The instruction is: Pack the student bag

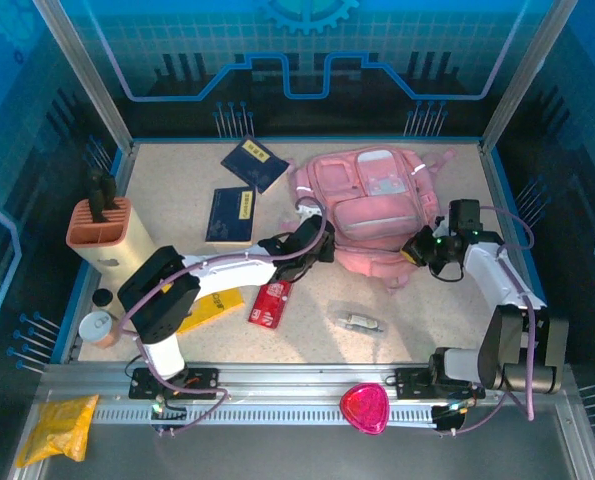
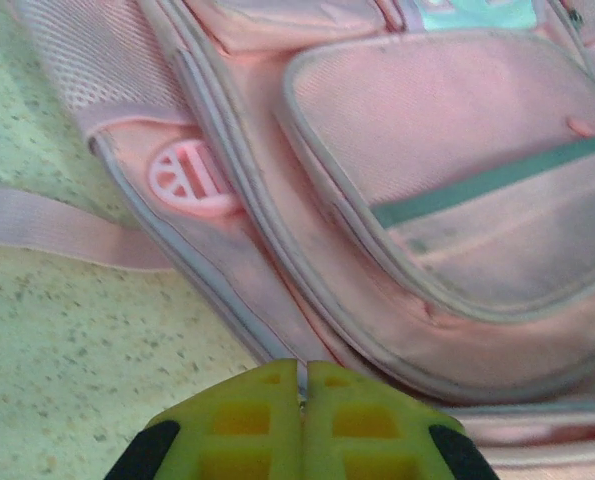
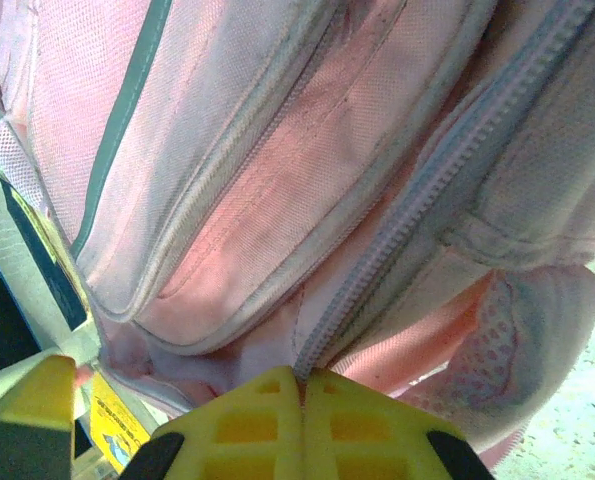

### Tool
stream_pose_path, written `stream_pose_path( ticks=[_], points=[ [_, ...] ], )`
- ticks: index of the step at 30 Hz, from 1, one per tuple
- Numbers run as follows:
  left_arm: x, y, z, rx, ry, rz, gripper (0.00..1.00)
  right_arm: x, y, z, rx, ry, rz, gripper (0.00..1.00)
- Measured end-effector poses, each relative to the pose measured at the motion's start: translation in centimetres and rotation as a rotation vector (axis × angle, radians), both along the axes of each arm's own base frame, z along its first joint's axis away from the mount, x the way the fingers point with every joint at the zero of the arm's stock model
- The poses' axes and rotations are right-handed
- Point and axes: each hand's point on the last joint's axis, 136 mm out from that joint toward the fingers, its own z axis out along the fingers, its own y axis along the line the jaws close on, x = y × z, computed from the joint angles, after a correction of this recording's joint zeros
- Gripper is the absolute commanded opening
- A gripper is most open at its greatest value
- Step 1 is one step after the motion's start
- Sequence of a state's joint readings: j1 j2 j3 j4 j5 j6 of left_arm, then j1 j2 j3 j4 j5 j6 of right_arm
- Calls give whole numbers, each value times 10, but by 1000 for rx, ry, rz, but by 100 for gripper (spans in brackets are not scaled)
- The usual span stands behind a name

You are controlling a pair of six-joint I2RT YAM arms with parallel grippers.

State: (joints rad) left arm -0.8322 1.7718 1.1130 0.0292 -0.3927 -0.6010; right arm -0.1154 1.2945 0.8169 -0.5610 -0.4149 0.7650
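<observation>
The student bag (image 1: 372,205), a big pink backpack with front pockets and a clear window, lies at the back middle of the table. My left gripper (image 1: 312,242) is at its lower left edge. In the left wrist view the yellow fingers (image 2: 302,385) are pressed together on the bag's grey piped seam (image 2: 227,300), below a front pocket (image 2: 457,130). My right gripper (image 1: 419,250) is at the bag's lower right corner. Its fingers (image 3: 303,385) are shut where the grey zipper (image 3: 437,180) runs down into them, with pink fabric (image 3: 277,170) above.
Two navy books (image 1: 254,163) (image 1: 232,215) lie left of the bag. A red packet (image 1: 270,303), a yellow booklet (image 1: 215,308) and a small clear item (image 1: 362,322) lie in front. A knife block (image 1: 102,232) and a cup (image 1: 99,327) stand far left. A pink pouch (image 1: 364,408) and a yellow pouch (image 1: 59,425) rest by the rail.
</observation>
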Motion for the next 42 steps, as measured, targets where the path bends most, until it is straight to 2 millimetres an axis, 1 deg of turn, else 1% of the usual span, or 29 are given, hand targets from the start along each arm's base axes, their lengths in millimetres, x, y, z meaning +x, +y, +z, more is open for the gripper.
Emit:
stream_pose_path(
  ticks=[3, 11, 16, 20, 23, 25, 27, 28, 29, 30, 31, 33, 34, 36, 40, 42],
  points=[
    [13, 9, 1, -15, -15, 34, 0, -2, -2, 0, 0, -3, -6, 0],
    [48, 36, -3, -33, -70, 131, 0, -9, -2, -5, 2, 15, -9, 0],
    [70, 54, -15, -45, -80, 188, 0, -9, -2, -3, 1, 5, -6, 0],
    [83, 63, -24, -49, -73, 219, 0, -10, 0, -1, 3, -1, -2, 0],
    [94, 67, -23, -56, -77, 238, 0, -10, 1, -2, -13, 0, 4, 0],
    [101, 75, -20, -57, -79, 260, 0, -10, 1, -3, -30, -1, 5, 0],
    [105, 81, -20, -54, -75, 273, 19, -10, 3, -2, -39, -5, 16, 0],
    [105, 84, -21, -56, -68, 281, 25, -10, 5, -1, -40, -11, 24, 0],
    [105, 86, -22, -51, -60, 280, 31, -9, 6, 1, -40, -15, 28, 1],
    [103, 87, -23, -53, -46, 281, 39, -8, 7, 3, -41, -23, 33, 7],
    [100, 87, -23, -53, -34, 277, 42, -6, 8, 6, -41, -33, 39, 11],
    [92, 86, -19, -59, -17, 262, 44, -2, 12, 14, -41, -58, 59, 21],
    [86, 87, -15, -62, -11, 254, 46, 0, 15, 17, -44, -72, 78, 27],
    [72, 91, -3, -73, -3, 239, 48, 2, 26, 24, -49, -99, 128, 36],
    [38, 106, 27, -105, 13, 237, 51, 4, 60, 44, -68, -187, 280, 47],
    [20, 117, 34, -105, 38, 248, 53, 2, 75, 48, -72, -214, 340, 52]
  ],
)
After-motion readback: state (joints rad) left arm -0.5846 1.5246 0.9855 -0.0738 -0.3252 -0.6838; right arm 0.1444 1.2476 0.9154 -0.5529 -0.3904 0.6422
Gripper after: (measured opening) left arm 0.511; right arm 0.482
